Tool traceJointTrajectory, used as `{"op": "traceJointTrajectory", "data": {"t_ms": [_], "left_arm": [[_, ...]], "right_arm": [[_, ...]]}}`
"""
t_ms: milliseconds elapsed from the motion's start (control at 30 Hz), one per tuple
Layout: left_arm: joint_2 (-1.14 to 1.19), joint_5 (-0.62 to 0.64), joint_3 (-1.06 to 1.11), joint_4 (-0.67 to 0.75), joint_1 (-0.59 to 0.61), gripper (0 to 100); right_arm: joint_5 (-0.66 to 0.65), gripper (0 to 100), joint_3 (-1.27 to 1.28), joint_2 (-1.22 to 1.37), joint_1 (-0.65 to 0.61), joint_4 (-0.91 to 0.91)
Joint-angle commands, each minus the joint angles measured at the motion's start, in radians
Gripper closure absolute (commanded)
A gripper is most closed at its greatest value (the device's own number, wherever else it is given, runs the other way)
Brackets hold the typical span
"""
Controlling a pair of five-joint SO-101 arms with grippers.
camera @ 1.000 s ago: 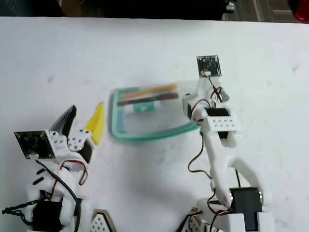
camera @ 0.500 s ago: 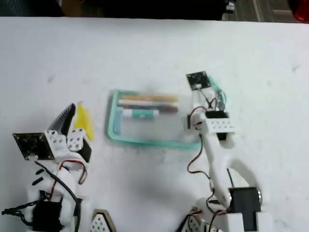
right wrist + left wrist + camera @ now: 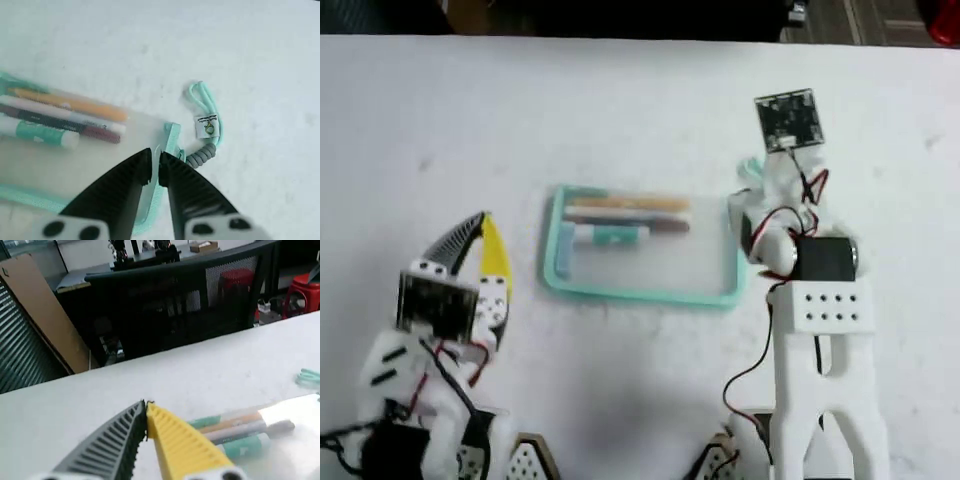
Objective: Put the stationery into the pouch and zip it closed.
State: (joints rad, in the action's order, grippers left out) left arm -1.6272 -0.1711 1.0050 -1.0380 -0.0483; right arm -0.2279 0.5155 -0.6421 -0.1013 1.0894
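Note:
The clear pouch with a teal rim (image 3: 620, 295) lies flat in the middle of the table. Inside it are an orange pen (image 3: 630, 204), a dark pen (image 3: 640, 222) and a white-and-teal stick (image 3: 610, 236). My right gripper (image 3: 156, 154) hangs over the pouch's corner (image 3: 172, 135) with its black fingers all but touching. I cannot tell whether anything is pinched between them. The pouch's teal cord with a tag and a grey coil (image 3: 206, 127) lies loose beside that corner. My left gripper (image 3: 485, 222) is shut and holds nothing, a short way left of the pouch; its tips (image 3: 146, 407) meet.
The white table (image 3: 640, 100) is bare around the pouch. The right arm's body (image 3: 820, 300) stands just right of the pouch. A dark chair (image 3: 175, 305) and room clutter sit beyond the table's far edge.
The pouch has settled flat, with the teal rim now along its right side. The right arm drew back to the right and rose. The left gripper's fingers closed and the arm shifted slightly right.

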Motion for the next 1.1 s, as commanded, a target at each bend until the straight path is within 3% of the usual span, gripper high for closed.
{"op": "traceJointTrajectory", "data": {"t_ms": [0,200,433,633,1067], "left_arm": [[0.4,-0.014,-0.359,-0.14,0.036,98],[0.757,-0.015,-0.749,-0.456,0.079,98],[0.69,-0.015,-0.884,-0.704,0.113,98],[0.509,-0.015,-0.827,-0.641,0.259,98],[0.082,-0.015,-0.377,-0.282,0.265,98]], "right_arm": [[-0.011,98.1,-0.077,-0.039,-0.074,0.067],[-0.005,97.8,-0.261,-0.039,-0.153,0.306],[-0.002,97.8,-0.486,-0.041,-0.174,0.532],[-0.002,97.7,-0.586,-0.116,-0.166,0.619],[-0.008,97.7,-0.568,-0.559,-0.174,0.607]]}}
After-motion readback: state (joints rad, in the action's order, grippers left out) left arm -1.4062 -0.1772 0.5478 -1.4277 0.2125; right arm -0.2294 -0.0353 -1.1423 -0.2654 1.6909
